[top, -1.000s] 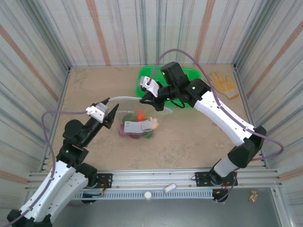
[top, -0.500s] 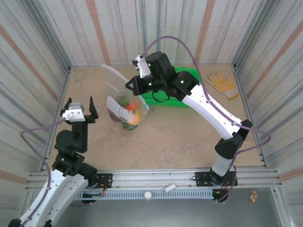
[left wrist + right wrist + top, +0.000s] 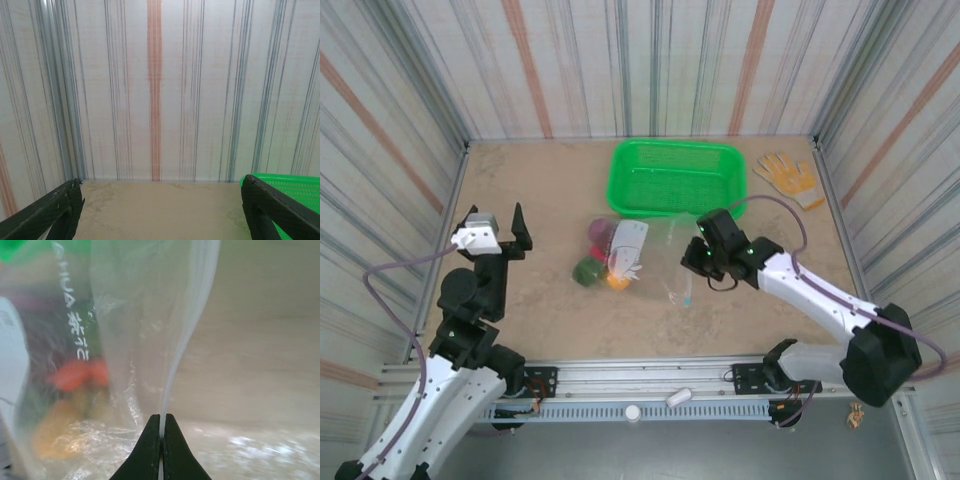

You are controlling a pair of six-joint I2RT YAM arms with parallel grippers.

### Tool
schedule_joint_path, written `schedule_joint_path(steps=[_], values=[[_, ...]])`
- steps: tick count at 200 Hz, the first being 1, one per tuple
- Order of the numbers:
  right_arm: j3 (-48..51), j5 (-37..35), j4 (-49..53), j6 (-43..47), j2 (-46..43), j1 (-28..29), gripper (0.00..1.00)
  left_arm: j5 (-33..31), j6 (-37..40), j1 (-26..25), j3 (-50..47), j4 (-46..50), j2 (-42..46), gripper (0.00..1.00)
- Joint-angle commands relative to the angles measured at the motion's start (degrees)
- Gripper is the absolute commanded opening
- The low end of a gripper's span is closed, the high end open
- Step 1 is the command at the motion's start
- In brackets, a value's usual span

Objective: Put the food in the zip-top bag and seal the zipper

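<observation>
Your right claw [image 3: 161, 421] is pinched together on the zipper [image 3: 186, 347] of the zip-top bag [image 3: 660, 255]. The bag lies on the desk [image 3: 540, 310] just left of that claw, with the food [image 3: 605, 258] bunched at its far end. The film looks thin, limp and slick, so grip the stiffer strip. Your left claw [image 3: 502, 228] stands spread apart and empty, well away.

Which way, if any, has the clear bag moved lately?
Yes: the zip-top bag shifted right and nearer, from the green tray's left corner to in front of it.
</observation>
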State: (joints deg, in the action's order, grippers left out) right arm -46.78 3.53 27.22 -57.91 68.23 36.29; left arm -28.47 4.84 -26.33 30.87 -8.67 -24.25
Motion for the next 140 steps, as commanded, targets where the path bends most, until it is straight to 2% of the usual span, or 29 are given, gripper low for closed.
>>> schedule_joint_path(steps=[1,24,47,56,57,63,64,77,88,116,123,126,128,140], values=[[5.83,-6.83,-2.89,0.66,-5.72,-2.86,0.05,2.62,-2.35,0.22,1.99,1.72,-0.81,0.85],[10.71,-6.82,-2.80,2.75,-5.50,-7.43,0.10,6.33,-2.56,0.00,2.30,2.35,-2.73,0.86],[11.46,-7.31,-1.96,4.79,-5.01,-10.50,0.21,9.47,-3.28,-0.29,2.59,3.29,-5.41,0.94],[10.11,-8.78,-0.15,5.61,-5.34,-10.79,0.32,10.67,-3.97,-0.35,3.26,4.32,-6.75,0.97],[9.71,-8.86,0.24,6.03,-5.42,-10.78,0.35,10.82,-4.05,-0.37,3.42,4.47,-6.89,0.97],[8.61,-9.43,1.02,7.39,-5.87,-10.88,0.41,11.39,-4.64,-0.38,4.14,5.56,-7.85,0.98],[8.08,-9.75,1.30,7.93,-6.14,-10.87,0.44,11.49,-4.74,-0.34,4.30,5.66,-8.06,0.99],[4.91,-12.76,3.58,11.08,-8.02,-10.72,0.54,12.17,-5.92,-0.43,6.30,8.01,-10.60,0.99],[2.54,-16.18,4.36,14.24,-10.60,-10.63,0.56,10.05,-8.90,-0.44,8.03,9.16,-13.05,0.98],[-0.95,-19.46,-0.03,25.04,-17.21,-10.78,0.72,7.22,-14.55,-0.32,15.26,17.50,-20.03,0.99],[-1.56,-19.00,-1.97,29.11,-18.30,-10.76,0.81,6.08,-15.55,-0.15,16.75,18.64,-21.99,0.99],[-1.81,-18.55,-2.74,30.78,-18.58,-10.80,0.95,5.28,-16.05,-0.05,17.47,19.27,-22.94,0.99],[-1.93,-18.25,-3.17,31.70,-18.75,-10.76,0.99,4.76,-16.43,0.07,17.88,19.60,-23.60,0.99],[-2.56,-17.58,-5.30,35.27,-19.42,-10.87,0.99,-0.19,-19.79,0.40,21.31,23.97,-27.20,0.99]])
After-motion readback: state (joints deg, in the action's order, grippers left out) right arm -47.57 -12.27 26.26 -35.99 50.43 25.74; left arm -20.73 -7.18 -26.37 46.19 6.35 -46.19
